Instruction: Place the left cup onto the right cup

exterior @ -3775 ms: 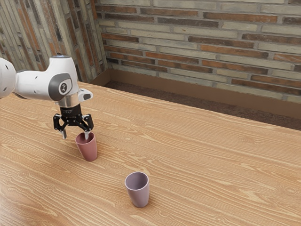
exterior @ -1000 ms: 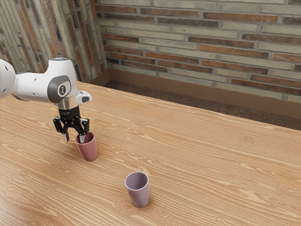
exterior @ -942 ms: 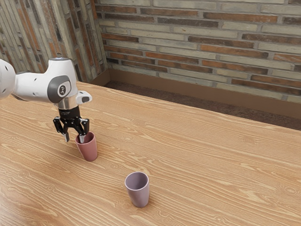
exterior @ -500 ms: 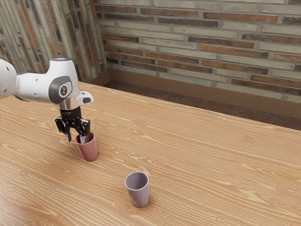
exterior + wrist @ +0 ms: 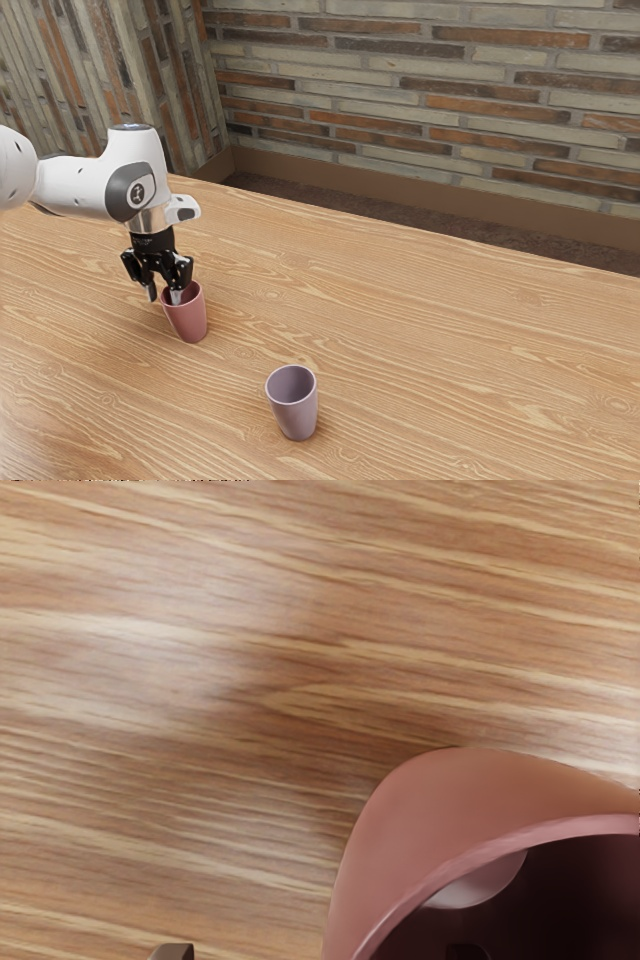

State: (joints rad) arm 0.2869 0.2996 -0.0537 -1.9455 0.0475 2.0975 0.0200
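The dusty-pink left cup (image 5: 187, 316) stands upright on the wooden table (image 5: 430, 340). My gripper (image 5: 164, 293) is down at its rim, straddling the wall on the exterior view's left: one finger reaches inside the cup and the other hangs just outside. The fingers stand narrow but open, and in the wrist view a strip of table shows between the outer fingertip (image 5: 172, 950) and the pink cup (image 5: 450, 840). The mauve right cup (image 5: 292, 401) stands upright, nearer the front edge and to the exterior view's right.
A brick wall (image 5: 430, 90) runs behind the table's far edge, with a gap of floor between them. Bare wood stretches between the two cups and off to the exterior view's right.
The fingers have drawn steadily closer together around the pink cup's wall. The hand has shifted slightly toward the cup. Neither cup has moved.
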